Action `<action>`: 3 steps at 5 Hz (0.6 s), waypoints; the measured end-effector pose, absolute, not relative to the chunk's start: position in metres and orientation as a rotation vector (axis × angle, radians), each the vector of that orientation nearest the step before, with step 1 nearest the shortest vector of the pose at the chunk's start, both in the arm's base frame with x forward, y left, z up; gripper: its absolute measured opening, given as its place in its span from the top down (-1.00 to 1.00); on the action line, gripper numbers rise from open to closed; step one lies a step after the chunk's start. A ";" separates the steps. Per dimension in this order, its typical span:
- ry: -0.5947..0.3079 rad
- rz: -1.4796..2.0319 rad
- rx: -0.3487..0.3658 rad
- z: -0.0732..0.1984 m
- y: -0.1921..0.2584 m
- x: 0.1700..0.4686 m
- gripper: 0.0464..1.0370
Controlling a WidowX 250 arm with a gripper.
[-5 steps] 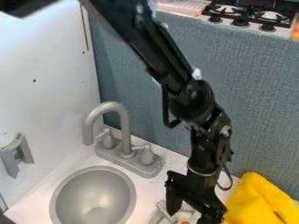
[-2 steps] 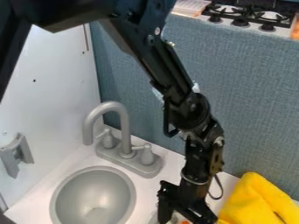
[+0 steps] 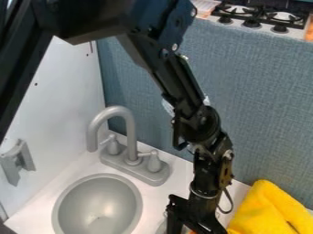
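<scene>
My black robot arm [image 3: 177, 82] slants down from the upper left of the camera view, its forearm angled toward the lower right and its wrist [image 3: 207, 167] nearly upright, a thin cable [image 3: 229, 208] looping out at one side. Below it, my two-finger gripper [image 3: 191, 226] points downward at the bottom edge, fingers parted.

A yellow cloth [image 3: 266, 210] and grey faucet [image 3: 127, 119].
</scene>
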State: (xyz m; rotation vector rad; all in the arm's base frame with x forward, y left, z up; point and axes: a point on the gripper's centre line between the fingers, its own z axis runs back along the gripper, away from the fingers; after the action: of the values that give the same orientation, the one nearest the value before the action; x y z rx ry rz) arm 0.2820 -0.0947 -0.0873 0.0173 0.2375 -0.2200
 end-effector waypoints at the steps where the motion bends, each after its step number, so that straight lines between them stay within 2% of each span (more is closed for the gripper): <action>1: 0.213 -0.209 0.014 -0.090 -0.095 0.282 -0.27; 2: 0.133 -0.196 -0.003 -0.066 -0.103 0.285 0.01; 3: 0.075 -0.237 0.046 -0.027 -0.139 0.281 0.05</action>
State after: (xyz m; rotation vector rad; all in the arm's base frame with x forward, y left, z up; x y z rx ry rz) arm 0.2806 -0.1393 -0.0270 0.0457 0.0748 -0.2368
